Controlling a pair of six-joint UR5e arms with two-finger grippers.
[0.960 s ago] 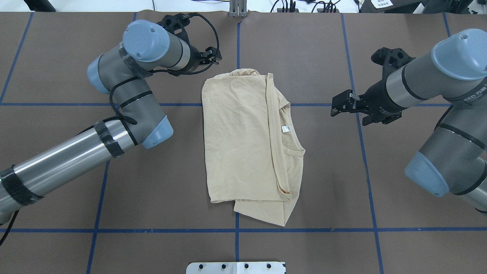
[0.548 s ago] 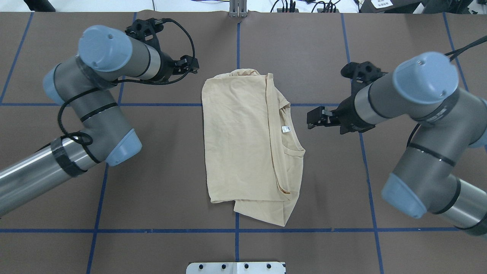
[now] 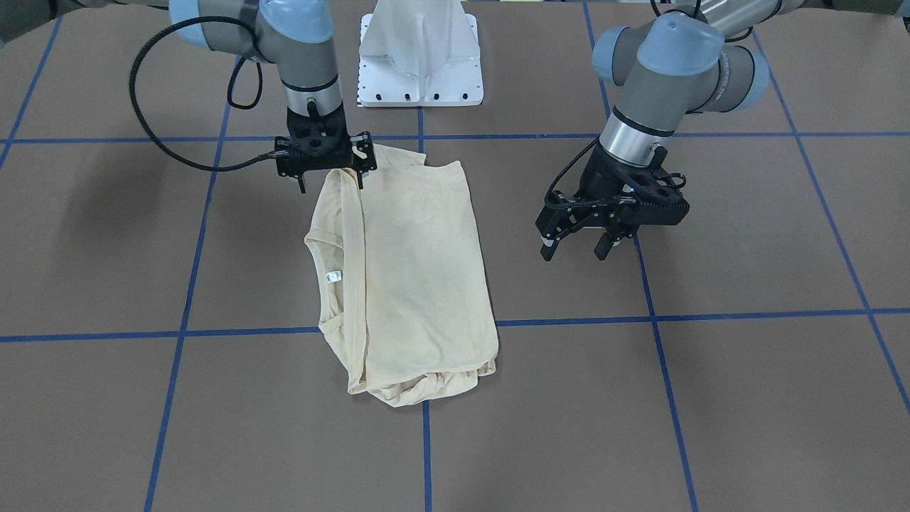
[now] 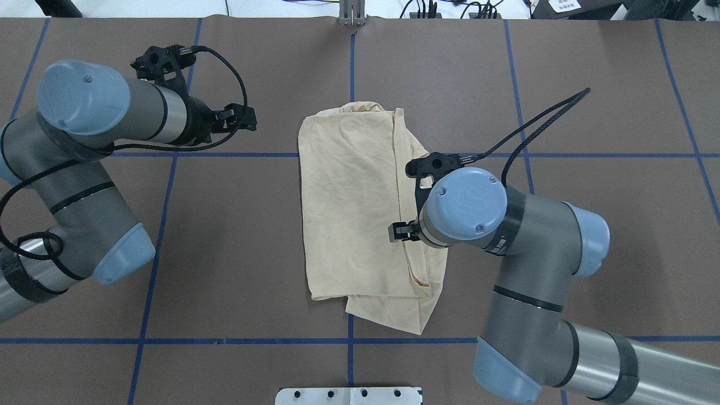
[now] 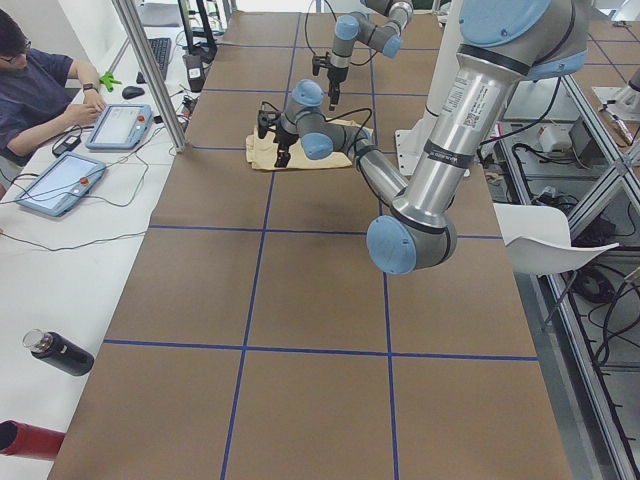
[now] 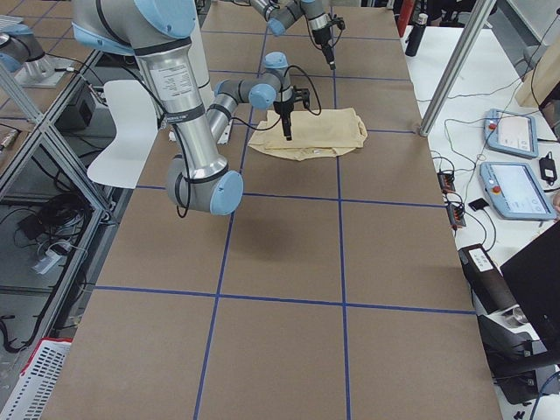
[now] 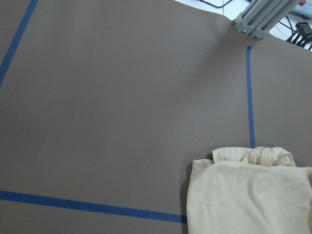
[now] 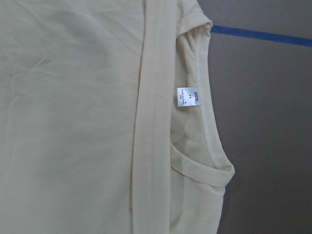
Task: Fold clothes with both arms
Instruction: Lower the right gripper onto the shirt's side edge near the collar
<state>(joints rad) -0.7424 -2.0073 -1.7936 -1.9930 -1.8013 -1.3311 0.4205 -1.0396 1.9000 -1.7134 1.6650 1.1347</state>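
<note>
Left tool (image 3: 574, 249): released, jaws apart, hanging over bare counter (image 4: 225, 253) well clear of the cloth. Shirt (image 4: 354, 208): lies part-folded at the counter's middle, neck label (image 8: 187, 97) showing on its right flank. Right tool (image 3: 332, 186): released, jaws spread, poised above that flank. I judge a pinch is due. I should set the right tool squarely over every layer of the edge and bring the left in to match

The right gripper (image 3: 331, 183) has swung in from out at the right side of the table and now hangs over the collar-side edge of the shirt (image 4: 349, 208). The left gripper (image 3: 573, 252) has drawn back leftward, away from the shirt's far corner, and is now well apart from it.
</note>
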